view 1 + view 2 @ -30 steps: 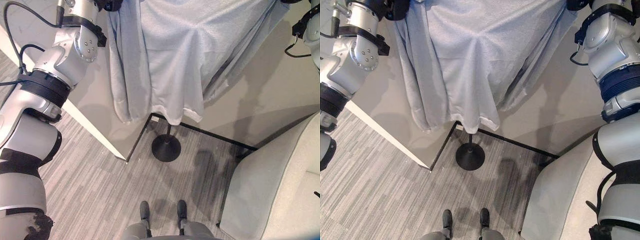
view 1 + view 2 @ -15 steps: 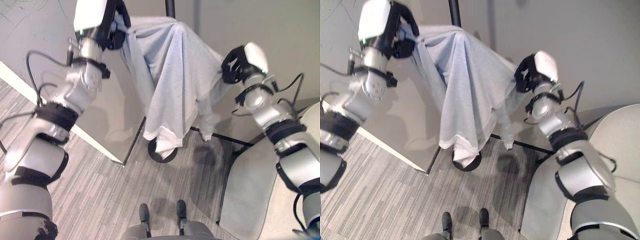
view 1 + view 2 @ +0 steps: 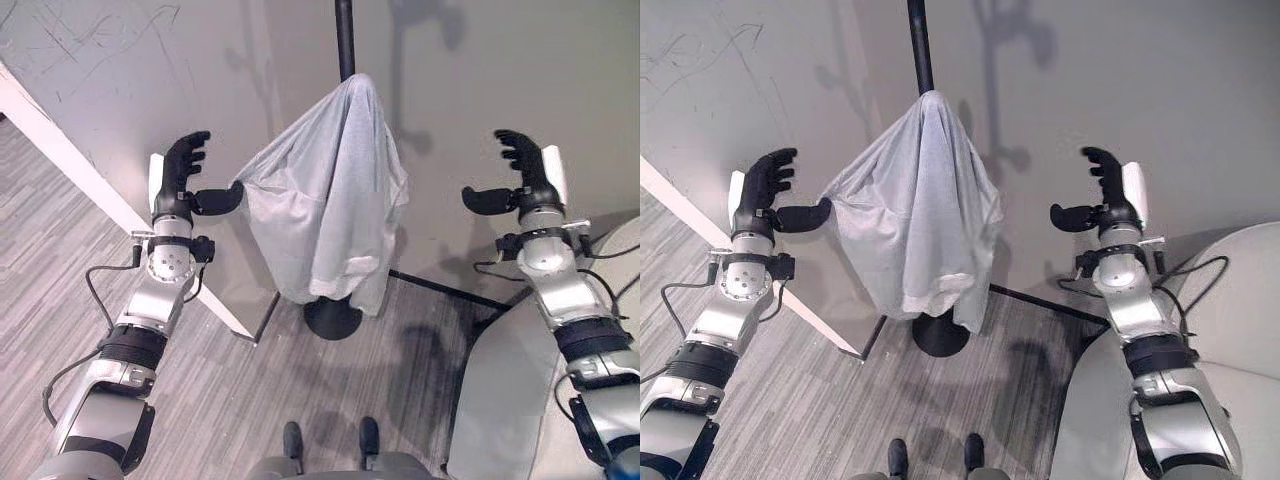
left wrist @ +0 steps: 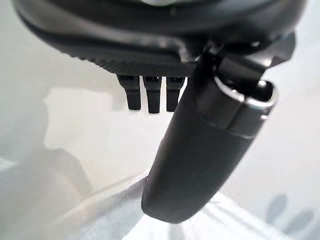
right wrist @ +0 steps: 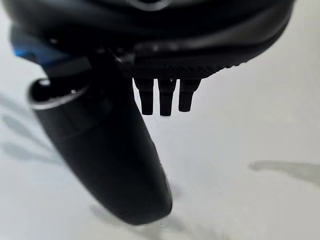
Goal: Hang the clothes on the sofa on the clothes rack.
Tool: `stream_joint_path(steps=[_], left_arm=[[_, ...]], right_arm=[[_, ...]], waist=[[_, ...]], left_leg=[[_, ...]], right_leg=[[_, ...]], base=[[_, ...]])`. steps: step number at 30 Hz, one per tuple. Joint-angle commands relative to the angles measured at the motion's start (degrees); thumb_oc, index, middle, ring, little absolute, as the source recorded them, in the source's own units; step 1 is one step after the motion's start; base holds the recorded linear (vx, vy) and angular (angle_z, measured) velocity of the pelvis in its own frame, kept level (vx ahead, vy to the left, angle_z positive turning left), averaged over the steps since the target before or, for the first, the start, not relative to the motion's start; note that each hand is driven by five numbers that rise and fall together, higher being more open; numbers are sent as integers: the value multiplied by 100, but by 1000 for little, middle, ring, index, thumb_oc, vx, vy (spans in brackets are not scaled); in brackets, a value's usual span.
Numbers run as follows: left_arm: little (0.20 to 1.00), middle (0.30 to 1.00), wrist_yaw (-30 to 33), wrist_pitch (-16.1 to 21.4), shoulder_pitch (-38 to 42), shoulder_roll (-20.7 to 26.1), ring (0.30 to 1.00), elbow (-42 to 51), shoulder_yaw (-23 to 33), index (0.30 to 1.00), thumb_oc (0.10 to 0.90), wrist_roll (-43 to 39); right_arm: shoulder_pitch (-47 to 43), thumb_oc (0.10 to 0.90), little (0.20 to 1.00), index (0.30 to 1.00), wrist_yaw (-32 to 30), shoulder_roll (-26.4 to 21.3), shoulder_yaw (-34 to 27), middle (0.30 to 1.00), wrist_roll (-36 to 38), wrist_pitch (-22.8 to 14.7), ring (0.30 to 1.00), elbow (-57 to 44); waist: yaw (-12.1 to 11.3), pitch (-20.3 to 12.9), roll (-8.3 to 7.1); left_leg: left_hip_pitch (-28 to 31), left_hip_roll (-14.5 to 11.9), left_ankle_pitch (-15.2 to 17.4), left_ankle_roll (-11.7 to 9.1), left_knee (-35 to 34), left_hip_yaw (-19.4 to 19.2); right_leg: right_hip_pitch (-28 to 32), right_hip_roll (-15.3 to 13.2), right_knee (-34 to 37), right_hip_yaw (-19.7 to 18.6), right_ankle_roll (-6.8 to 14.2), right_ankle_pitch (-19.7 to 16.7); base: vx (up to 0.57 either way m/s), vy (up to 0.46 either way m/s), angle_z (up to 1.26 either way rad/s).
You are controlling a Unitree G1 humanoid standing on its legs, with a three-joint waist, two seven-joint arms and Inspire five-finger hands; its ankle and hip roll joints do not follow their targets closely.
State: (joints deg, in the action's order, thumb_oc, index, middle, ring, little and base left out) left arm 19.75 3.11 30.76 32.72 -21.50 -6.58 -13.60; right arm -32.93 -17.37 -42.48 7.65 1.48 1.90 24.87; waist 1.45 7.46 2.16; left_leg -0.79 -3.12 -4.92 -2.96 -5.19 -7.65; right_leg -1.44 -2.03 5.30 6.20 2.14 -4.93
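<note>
One pale grey garment (image 3: 325,205), soft knit cloth with a hemmed edge, drapes in loose folds over the clothes rack (image 3: 345,35), a single slim black pole rising from a round black base (image 3: 333,318) on the floor. The cloth peaks at the pole and hangs down nearly to the base. My left hand (image 3: 183,175) is raised just beside the garment's left edge, fingers straight and spread, thumb pointing toward the cloth, holding nothing. My right hand (image 3: 522,172) is raised well apart on the other side, likewise spread and empty. One light upholstered sofa (image 3: 1230,300), smooth and rounded, stands at the lower right. The floor (image 3: 200,400) is grey striped carpet; the wall (image 3: 520,60) is plain grey.
</note>
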Motion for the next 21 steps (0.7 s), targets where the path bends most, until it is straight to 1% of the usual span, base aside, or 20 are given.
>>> stream_joint_path(steps=[1,4,5,6,7,8,9,10,11,12,13,14,15,16,17,20,21], left_arm=[[900,900,84,716,241,620,900,466,378,900,800,-83],[900,900,29,778,-312,660,900,833,796,900,800,-13],[900,900,21,770,-354,653,900,868,802,900,800,-9],[900,900,4,780,-602,662,900,1023,969,900,800,19],[900,900,-42,825,-1156,550,900,1333,1389,900,800,7],[900,900,-249,824,-2260,202,900,1832,2021,900,800,45],[900,900,-423,830,-2779,-5,900,1978,2303,900,800,94],[900,900,-567,855,-3279,-403,900,2091,2468,900,800,-123],[900,900,-574,850,-3319,-409,900,2116,2474,900,800,-125],[900,900,-965,745,-4096,-1122,900,1768,2220,900,800,-278],[900,900,-1015,703,-4188,-1270,900,1580,2078,900,800,-312],[900,900,-1143,618,-4254,-1457,900,1153,1755,900,800,-414],[900,900,-1354,558,-4351,-1493,900,953,1384,900,800,-327],[900,900,-1430,522,-4387,-1484,900,850,1231,900,800,-282],[900,900,-1430,529,-4382,-1483,900,840,1229,900,800,-282],[900,900,-1510,429,-4251,-1462,900,214,808,900,800,-124],[900,900,-1510,431,-4249,-1462,900,212,808,900,800,-124]], right_arm=[[-1,800,900,900,-175,-457,-407,900,139,-633,900,-517],[682,800,900,900,3,-507,-890,900,76,-706,900,-909],[744,800,900,900,16,-498,-923,900,68,-698,900,-953],[1018,800,900,900,72,-485,-1103,900,48,-703,900,-1102],[1591,800,900,900,260,-285,-1455,900,121,-781,900,-1359],[2747,800,900,900,671,278,-1899,900,176,-804,900,-1708],[3276,800,900,900,907,701,-2024,900,248,-819,900,-1657],[3716,800,900,900,1055,1122,-1955,900,366,-844,900,-1471],[3743,800,900,900,1059,1124,-1949,900,366,-851,900,-1478],[4384,800,900,900,1295,1707,-1635,900,192,-809,900,-943],[4470,800,900,900,1310,1839,-1536,900,152,-786,900,-736],[4450,800,900,900,1267,1978,-1295,900,120,-746,900,-238],[4368,800,900,900,1240,2076,-1052,900,67,-696,900,188],[4361,800,900,900,1258,2096,-948,900,71,-670,900,356],[4355,800,900,900,1256,2095,-946,900,73,-678,900,369],[4093,800,900,900,1250,2199,-644,900,244,-630,900,952],[4091,800,900,900,1250,2199,-644,900,244,-630,900,954]], waist=[[-99,-543,-354],[-78,-537,-368],[-83,-551,-370],[-72,-549,-373],[-57,-510,-368],[-43,-505,-378],[-44,-448,-378],[-49,-424,-386],[-46,-443,-387],[-40,-370,-391],[-29,-342,-379],[-21,-327,-375],[-17,-279,-359],[-16,-272,-354],[-17,-271,-354],[-32,-242,-350],[-32,-240,-350]], left_leg=[[385,31,825,-129,19,-121],[433,41,859,-113,19,-149],[440,42,860,-112,19,-147],[457,46,872,-106,19,-152],[470,48,883,-96,19,-165],[500,45,906,-71,19,-209],[508,50,910,-50,19,-221],[518,53,920,-31,19,-243],[522,54,922,-30,19,-243],[535,75,945,18,19,-243],[558,77,976,29,19,-235],[529,92,944,52,19,-231],[530,103,940,64,19,-234],[537,106,938,68,19,-237],[538,106,939,68,19,-236],[529,111,918,69,19,-233],[529,111,918,69,19,-233]], right_leg=[[532,-581,-30,349,627,311],[578,-596,-30,354,625,313],[586,-597,-30,356,626,314],[600,-603,-30,358,623,310],[608,-618,-30,363,634,300],[615,-653,-30,381,658,296],[612,-672,-30,389,665,277],[609,-696,-30,401,668,258],[613,-697,-30,401,669,260],[627,-721,-30,410,656,250],[646,-727,-30,415,653,269],[619,-737,-30,420,642,238],[617,-746,-30,431,643,226],[620,-749,-30,435,644,223],[621,-749,-30,436,644,224],[611,-759,-30,438,643,204],[612,-759,-30,438,643,204]], base=[[0,0,0],[19,14,-4],[0,0,0],[19,24,-11],[36,44,-11],[27,52,-18],[18,55,-11],[4,34,-20],[-18,43,-8],[-18,34,-4],[-52,46,7],[-52,39,3],[-60,35,2],[0,0,0],[0,0,0],[0,0,0],[0,0,0]])
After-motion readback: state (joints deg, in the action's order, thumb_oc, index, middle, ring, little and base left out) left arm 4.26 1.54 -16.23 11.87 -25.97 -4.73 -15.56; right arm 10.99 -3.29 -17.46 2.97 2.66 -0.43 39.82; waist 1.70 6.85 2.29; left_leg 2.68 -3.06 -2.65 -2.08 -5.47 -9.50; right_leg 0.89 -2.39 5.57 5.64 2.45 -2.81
